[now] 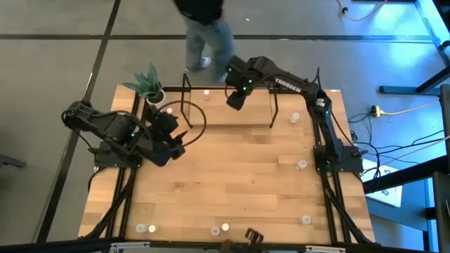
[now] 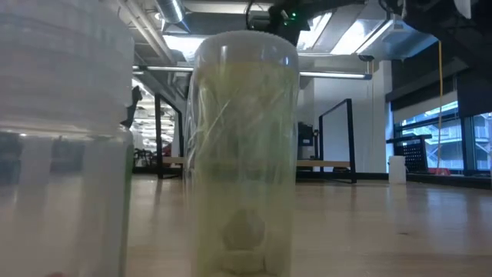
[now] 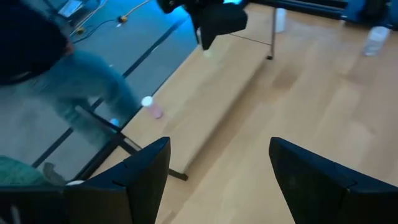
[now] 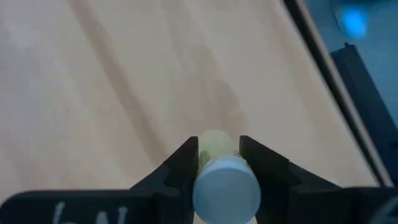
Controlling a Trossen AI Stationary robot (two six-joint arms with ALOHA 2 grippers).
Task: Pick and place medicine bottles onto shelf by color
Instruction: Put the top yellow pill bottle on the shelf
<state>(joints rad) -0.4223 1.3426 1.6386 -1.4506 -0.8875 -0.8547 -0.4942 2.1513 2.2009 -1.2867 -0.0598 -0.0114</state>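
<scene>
The shelf [image 1: 225, 117], a light-wood board in black rods, stands at the table's far middle. My right gripper [image 1: 235, 100] hangs over it, shut on a medicine bottle [image 4: 221, 174] with a whitish near end and a yellowish far end. One bottle [image 1: 207, 93] stands on the shelf's far edge; the left wrist view shows it pink-tinted [image 3: 152, 109]. Other bottles are scattered over the table [image 1: 302, 165], several along the near edge [image 1: 225, 227]. My left gripper [image 1: 176, 140] waits open left of the shelf, its fingers [image 3: 143, 177] wide apart and holding nothing. My right gripper pinches the bottle's round side [image 4: 214, 146] between its two fingers [image 4: 261, 165]. The fingers slant steeply down and the bottle lies along them, whitish end [image 4: 225, 186] toward the wrist, yellowish end down. The bottle hangs clear above the shelf board.
A potted plant [image 1: 153, 90] stands at the table's far left, with a bottle [image 1: 169, 110] beside it. A person [image 1: 207, 35] stands just beyond the far edge. Two bottles [image 2: 242, 154] [image 2: 61, 138] stand right in front of the low camera. The table's middle [image 1: 232, 176] is bare wood.
</scene>
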